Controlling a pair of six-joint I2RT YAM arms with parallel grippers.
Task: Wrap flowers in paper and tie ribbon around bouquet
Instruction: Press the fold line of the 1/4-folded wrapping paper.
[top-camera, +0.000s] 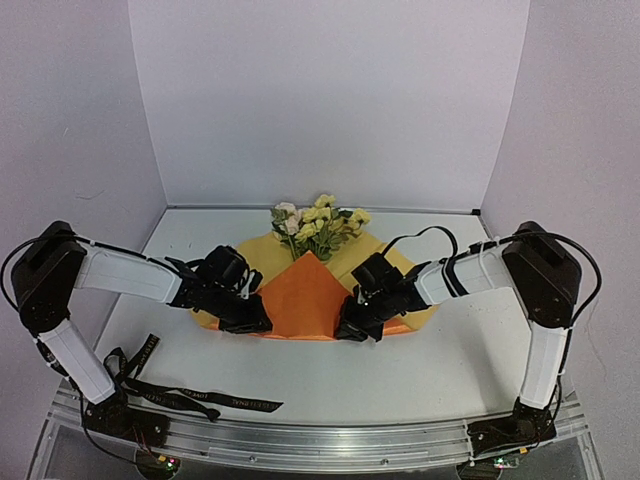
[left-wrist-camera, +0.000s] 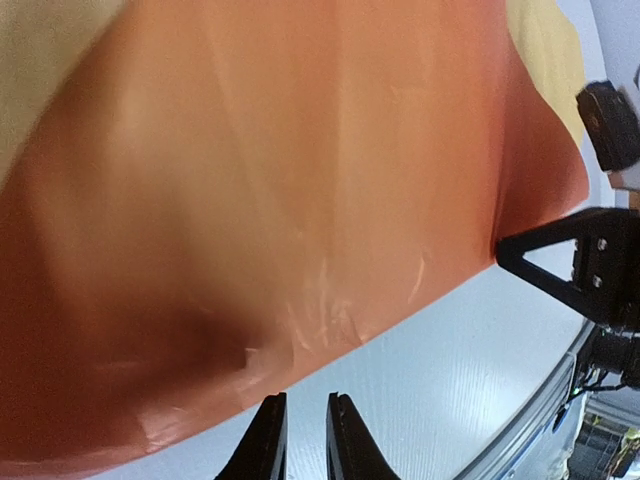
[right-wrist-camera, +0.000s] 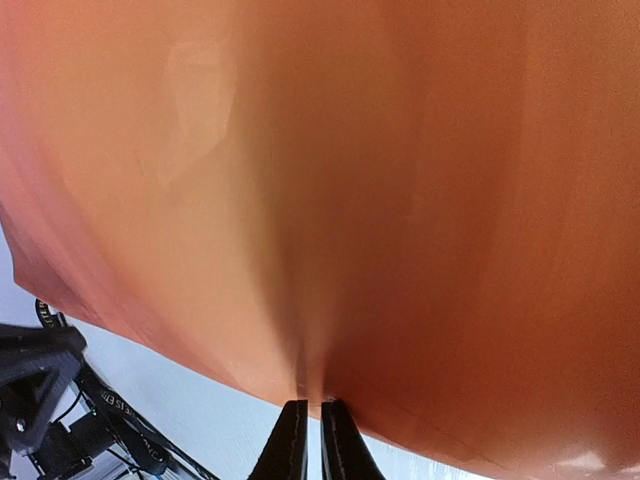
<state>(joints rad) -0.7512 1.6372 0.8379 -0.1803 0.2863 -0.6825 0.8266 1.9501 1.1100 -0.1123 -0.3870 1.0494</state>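
Looking down from the top camera, we see the paper (top-camera: 305, 295) lying on the tabletop (top-camera: 430, 370) midway between the two arms. Its orange side is folded up into a peak over a yellow layer. The flowers (top-camera: 315, 222) stick out past the paper's far edge, blooms toward the back wall. The left hand (top-camera: 255, 322) sits at the fold's near left corner and the right hand (top-camera: 350, 328) at its near right corner, both low on the sheet. The ribbon (top-camera: 200, 395) lies loose near the left arm's base, well apart from the paper.

In the left wrist view, orange paper (left-wrist-camera: 280, 180) fills most of the picture. The left hand's fingers (left-wrist-camera: 268, 440) stand narrowly apart, with bare tabletop (left-wrist-camera: 440, 380) showing between them. The paper's edge is just past their tips, so this hand looks released. One black finger of the right hand touches the paper's edge at the right side.

In the right wrist view, the right hand (right-wrist-camera: 310, 405) is clenched on the paper (right-wrist-camera: 330, 180). The near edge puckers into a crease that runs straight into the closed fingertips.
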